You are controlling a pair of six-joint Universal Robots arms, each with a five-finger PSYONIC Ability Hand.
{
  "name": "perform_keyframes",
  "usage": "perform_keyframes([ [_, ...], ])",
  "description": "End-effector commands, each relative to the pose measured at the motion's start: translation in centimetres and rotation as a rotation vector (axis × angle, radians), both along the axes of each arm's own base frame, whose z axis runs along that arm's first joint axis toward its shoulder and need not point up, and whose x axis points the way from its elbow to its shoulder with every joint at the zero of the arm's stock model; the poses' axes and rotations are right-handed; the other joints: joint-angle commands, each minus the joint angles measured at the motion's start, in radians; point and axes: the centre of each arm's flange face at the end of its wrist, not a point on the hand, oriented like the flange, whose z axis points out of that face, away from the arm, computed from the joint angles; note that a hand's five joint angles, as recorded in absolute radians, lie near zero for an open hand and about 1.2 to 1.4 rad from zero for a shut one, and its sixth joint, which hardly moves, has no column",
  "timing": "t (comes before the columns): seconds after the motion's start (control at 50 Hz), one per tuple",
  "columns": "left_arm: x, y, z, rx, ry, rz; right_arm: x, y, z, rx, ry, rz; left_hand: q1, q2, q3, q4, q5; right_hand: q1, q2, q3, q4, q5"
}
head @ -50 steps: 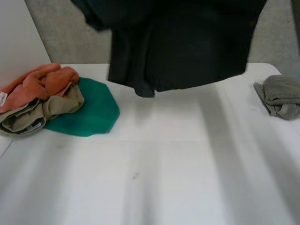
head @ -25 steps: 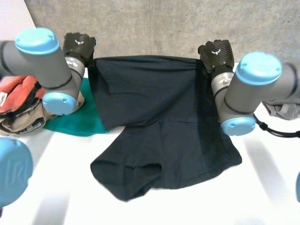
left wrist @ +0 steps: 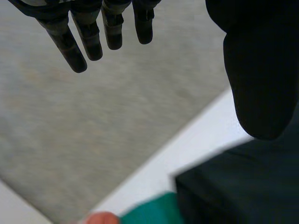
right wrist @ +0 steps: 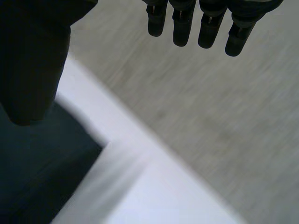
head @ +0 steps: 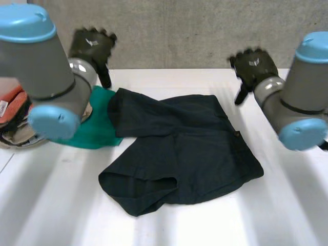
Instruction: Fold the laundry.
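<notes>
A pair of dark shorts lies spread on the white table, waistband at the right side and one leg hem rumpled at the near left. My left hand hovers open above and just beyond the shorts' far left corner. My right hand hovers open beyond the right corner. In the left wrist view the fingers are straight and hold nothing, with a corner of the shorts below the thumb. In the right wrist view the fingers are straight and empty, and the shorts lie under the thumb.
A green cloth lies partly under the shorts' left side. A pile of orange and khaki clothes sits at the table's left edge behind my left arm. A grey wall runs behind the table's far edge.
Both hands have opened and let go of the shorts' far edge. The shorts, held up half a second ago, have dropped onto the table, and the hands have drawn apart.
</notes>
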Motion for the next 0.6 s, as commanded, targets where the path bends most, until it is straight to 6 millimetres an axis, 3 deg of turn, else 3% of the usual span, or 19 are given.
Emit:
perform_keyframes([
  [0.02, -0.6, 8.6, -3.7, 0.208, -0.095, -0.183, -3.9, 3.7, -2.8, 0.330, 0.084, 0.005, -0.015, -0.026, -0.034, -0.024, -0.048, -0.043, -0.030, -0.033, -0.033, -0.047],
  [0.12, -0.8, 13.5, -5.9, 0.326, -0.122, -0.285, -5.3, 5.8, -4.9, 0.452, 0.082, 0.078, 0.024, 0.012, 0.004, 0.014, -0.010, 0.077, 0.090, 0.087, 0.087, 0.073],
  [0.24, -1.3, 18.7, -7.8, 0.449, -0.111, -0.406, -7.0, 7.9, -6.7, 0.486, 0.134, 0.166, 0.551, 0.540, 0.532, 0.542, 0.518, 0.262, 0.275, 0.272, 0.272, 0.258],
  [0.32, -1.6, 21.0, -8.8, 0.529, -0.106, -0.475, -7.5, 8.4, -7.5, 0.463, 0.153, 0.197, 0.658, 0.647, 0.639, 0.649, 0.625, 0.336, 0.348, 0.346, 0.346, 0.331],
  [0.44, -2.1, 21.6, -10.5, 0.597, -0.117, -0.485, -7.8, 8.7, -8.3, 0.438, 0.145, 0.194, 0.503, 0.491, 0.484, 0.494, 0.469, 0.371, 0.384, 0.381, 0.381, 0.367],
  [0.6, -1.6, 17.8, -12.2, 0.584, -0.141, -0.299, -7.5, 9.9, -8.9, 0.428, 0.156, 0.215, 0.359, 0.347, 0.339, 0.350, 0.325, 0.368, 0.381, 0.378, 0.378, 0.364],
])
